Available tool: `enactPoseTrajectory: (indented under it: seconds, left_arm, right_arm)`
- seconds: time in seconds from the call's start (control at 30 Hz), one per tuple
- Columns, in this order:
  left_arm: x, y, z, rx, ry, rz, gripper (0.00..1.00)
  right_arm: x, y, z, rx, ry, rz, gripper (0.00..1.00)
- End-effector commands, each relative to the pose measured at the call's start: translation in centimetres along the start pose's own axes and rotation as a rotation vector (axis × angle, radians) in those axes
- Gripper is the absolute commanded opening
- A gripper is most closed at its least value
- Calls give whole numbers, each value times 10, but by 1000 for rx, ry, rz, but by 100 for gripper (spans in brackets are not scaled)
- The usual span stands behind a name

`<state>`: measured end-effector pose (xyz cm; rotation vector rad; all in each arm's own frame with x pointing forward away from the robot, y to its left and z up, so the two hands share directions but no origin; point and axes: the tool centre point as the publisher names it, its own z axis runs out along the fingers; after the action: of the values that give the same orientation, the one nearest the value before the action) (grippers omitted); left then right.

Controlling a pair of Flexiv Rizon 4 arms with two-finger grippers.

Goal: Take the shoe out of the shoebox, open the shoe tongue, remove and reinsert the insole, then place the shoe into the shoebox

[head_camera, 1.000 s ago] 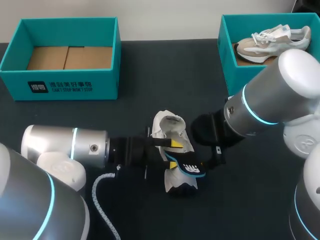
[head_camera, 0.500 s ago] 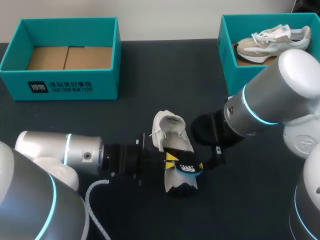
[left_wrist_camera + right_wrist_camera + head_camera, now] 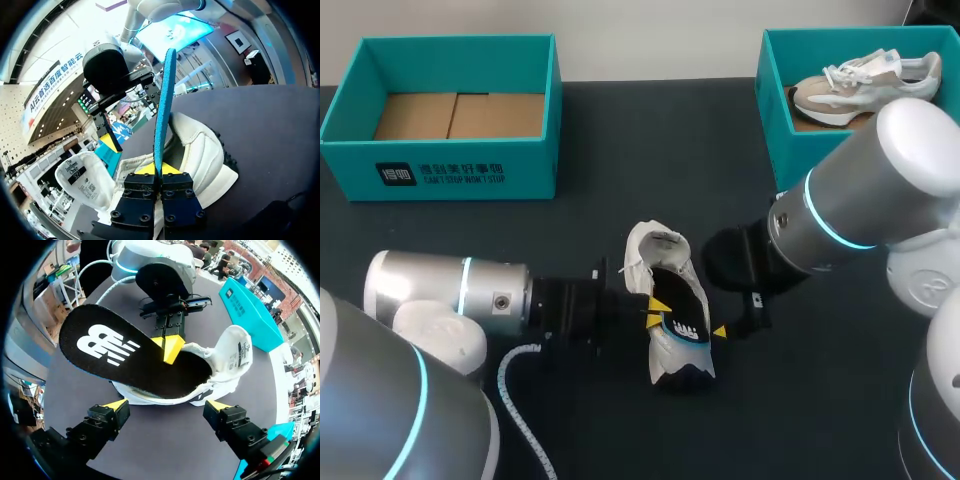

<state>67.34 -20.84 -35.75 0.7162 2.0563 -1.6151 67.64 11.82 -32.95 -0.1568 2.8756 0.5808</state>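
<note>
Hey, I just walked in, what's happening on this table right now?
The left gripper is shut on a black insole, holding it tilted with one end in the white shoe lying mid-table. The right gripper is open right beside that shoe. The far-left shoebox has no shoe in it; the far-right shoebox holds a second shoe.

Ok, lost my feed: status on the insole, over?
Left gripper shut on insole, held over shoe. Right gripper open, beside shoe. Nothing else near the shoe.
</note>
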Motion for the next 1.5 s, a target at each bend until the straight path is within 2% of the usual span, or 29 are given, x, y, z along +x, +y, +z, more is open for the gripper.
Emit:
enactPoseTrajectory:
  seconds: [0.03,0.1,0.17,0.27,0.53,0.6,0.63,0.7,0.83,1.0,1.27,1.4,1.43,1.47,1.5]
  left_arm:
    - [-1,7,4,-6,6,-5,0]
    - [-3,1,2,2,-5,-9,1]
    - [-6,-6,0,10,-21,-5,22]
    - [-9,-14,-1,26,-31,5,33]
    - [-6,-34,3,81,-34,11,29]
    - [-4,-37,6,85,-25,10,26]
    - [-2,-38,8,90,-21,12,22]
    - [1,-38,11,83,-7,20,0]
    - [8,-33,16,58,5,80,0]
    - [12,-17,16,11,6,112,0]
    - [2,0,8,-42,-38,118,0]
    - [0,-1,5,-52,-51,116,0]
    - [0,-4,5,-49,-52,117,3]
    - [0,-8,5,-42,-54,122,16]
    - [1,-11,5,-34,-55,127,23]
  right_arm:
    - [1,0,0,-1,-3,0,100]
    - [1,0,0,-1,-3,0,100]
    - [1,0,0,-1,-3,0,100]
    - [1,0,0,-1,-3,0,100]
    - [1,0,0,-1,-3,0,100]
    - [1,0,0,-1,-3,0,100]
    - [1,0,0,-1,-3,0,100]
    - [1,0,0,-1,-3,0,100]
    - [1,0,0,-1,-3,0,100]
    - [1,0,0,-1,-3,0,100]
    - [1,0,0,-1,-3,0,100]
    - [1,0,0,-1,-3,0,100]
    - [1,0,0,-1,-3,0,100]
    - [1,0,0,-1,-3,0,100]
    - [1,0,0,-1,-3,0,100]
